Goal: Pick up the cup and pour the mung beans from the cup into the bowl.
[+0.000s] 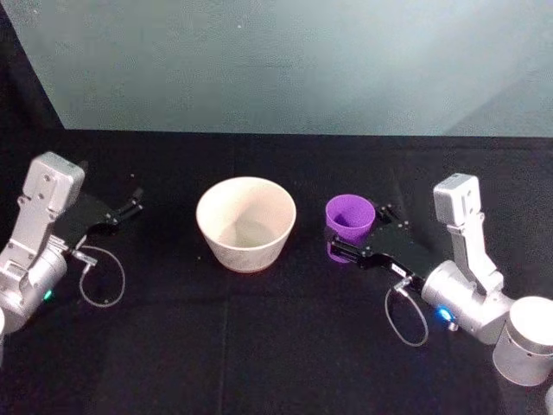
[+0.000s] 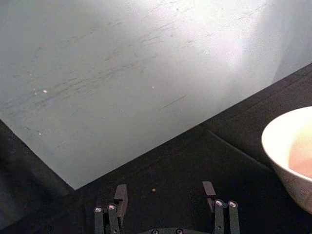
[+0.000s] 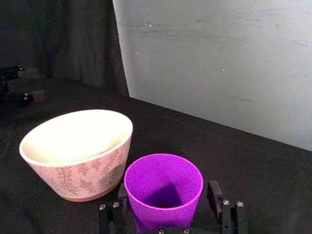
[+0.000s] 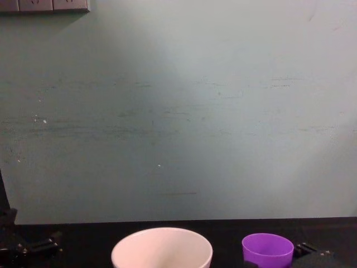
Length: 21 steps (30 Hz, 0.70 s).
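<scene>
Right gripper straddles the cup, unclenched; an off-centre squeeze could topple it, spilling short of the bowl; left gripper idles, released.

The cup stands upright on the table between the right gripper's spread fingers. The bowl sits just left of that gripper, near the cup. The left gripper lies beyond the bowl, well apart from it.
</scene>
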Tool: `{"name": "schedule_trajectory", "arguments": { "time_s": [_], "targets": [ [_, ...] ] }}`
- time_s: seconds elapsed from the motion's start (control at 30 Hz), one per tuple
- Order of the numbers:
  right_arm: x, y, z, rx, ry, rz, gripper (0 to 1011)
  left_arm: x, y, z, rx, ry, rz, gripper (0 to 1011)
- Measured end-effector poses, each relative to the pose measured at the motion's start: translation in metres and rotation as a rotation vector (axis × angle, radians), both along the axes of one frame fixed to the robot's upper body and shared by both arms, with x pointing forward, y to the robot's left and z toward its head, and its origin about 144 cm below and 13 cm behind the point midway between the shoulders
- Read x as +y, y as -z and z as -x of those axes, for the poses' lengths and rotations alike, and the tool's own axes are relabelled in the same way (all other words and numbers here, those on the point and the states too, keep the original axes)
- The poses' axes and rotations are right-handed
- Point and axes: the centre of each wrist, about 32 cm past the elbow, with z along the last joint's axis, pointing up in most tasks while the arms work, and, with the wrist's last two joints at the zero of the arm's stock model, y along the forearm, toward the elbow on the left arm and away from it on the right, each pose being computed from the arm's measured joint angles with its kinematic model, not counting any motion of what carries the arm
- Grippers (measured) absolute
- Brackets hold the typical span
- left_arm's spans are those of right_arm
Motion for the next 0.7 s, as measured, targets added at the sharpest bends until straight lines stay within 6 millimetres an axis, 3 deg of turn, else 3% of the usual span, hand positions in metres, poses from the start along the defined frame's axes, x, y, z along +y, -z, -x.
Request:
{"name": "schedule_trajectory", "arguments": {
  "time_s": [0.43, 0.7],
  "targets": [
    [0.0036, -0.0008, -0.009, -0.001, -0.009, -0.004, 1003, 0.0, 0.0, 0.0, 0.0, 0.0, 0.0, 1000],
    [0.0052, -0.0006, -0.0105, -0.002, -0.014, -0.025, 813, 0.0, 0.0, 0.0, 0.0, 0.0, 0.0, 1000]
  ]
}}
